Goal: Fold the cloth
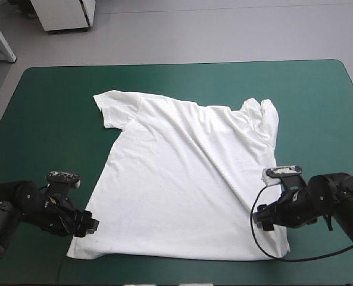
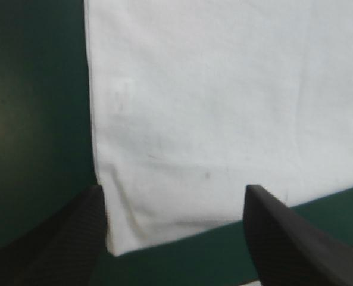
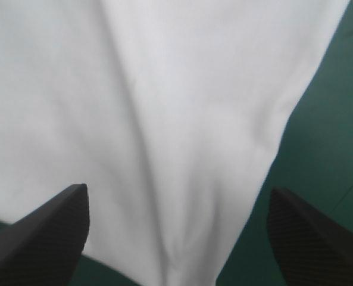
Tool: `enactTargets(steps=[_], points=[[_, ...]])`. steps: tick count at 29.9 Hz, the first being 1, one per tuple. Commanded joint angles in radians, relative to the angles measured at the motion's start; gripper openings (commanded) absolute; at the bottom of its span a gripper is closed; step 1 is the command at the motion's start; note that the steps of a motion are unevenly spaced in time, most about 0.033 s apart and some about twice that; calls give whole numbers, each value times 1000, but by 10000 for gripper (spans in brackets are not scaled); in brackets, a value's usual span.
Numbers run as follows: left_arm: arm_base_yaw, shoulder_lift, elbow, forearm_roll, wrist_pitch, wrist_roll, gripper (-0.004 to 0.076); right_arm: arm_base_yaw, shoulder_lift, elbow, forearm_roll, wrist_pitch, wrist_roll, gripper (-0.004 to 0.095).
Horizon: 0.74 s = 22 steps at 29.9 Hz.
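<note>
The T-shirt (image 1: 188, 179) is spread nearly flat across the middle of the desk (image 1: 45, 107). Its hem (image 1: 176, 257) lies toward the bottom of the high frame and one sleeve (image 1: 113, 107) reaches to the upper left. The other sleeve (image 1: 262, 119), at the upper right, is bunched and folded onto itself. A long diagonal crease is seen running from the centre toward the lower right.

The left tool (image 1: 86, 226) is held low at the lower left, released, with the hem corner lying below its parted fingers. The right tool (image 1: 261, 218) is likewise released at the lower right, with the cloth's side edge below its spread fingers.

The cloth is judged light, thin and limp. It will sag and drape when lifted, and no shape will be kept by it. Some cling to the cover is expected, so wrinkles may be raised by dragging. Hold is best taken at the two hem corners, pinched a little inside the edge so that both layers are caught together
</note>
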Motion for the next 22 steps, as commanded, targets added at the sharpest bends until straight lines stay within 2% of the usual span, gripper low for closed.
enactTargets(steps=[1, 4, 8, 11, 15, 19, 22], points=[[-7, -12, -100, -21, -58, -7, 538, -3, -14, -138, -72, -55, 73, 783], [-7, -12, -194, -28, -59, -7, 538, -3, -14, -266, -133, -34, 118, 762], [-7, -10, -318, -21, -10, -15, 538, -3, -14, -403, -150, 72, 148, 745], [-7, -10, -350, -12, 17, -19, 538, -3, -14, -432, -154, 154, 148, 744], [-7, -6, -350, -3, 37, -23, 538, -3, -15, -417, -154, 154, 146, 744], [-7, 36, -350, -1, -4, -31, 538, -3, -12, -384, -156, 140, 166, 744], [-7, 110, -350, -21, -113, -23, 536, -3, -12, -326, -179, 96, 184, 741]])
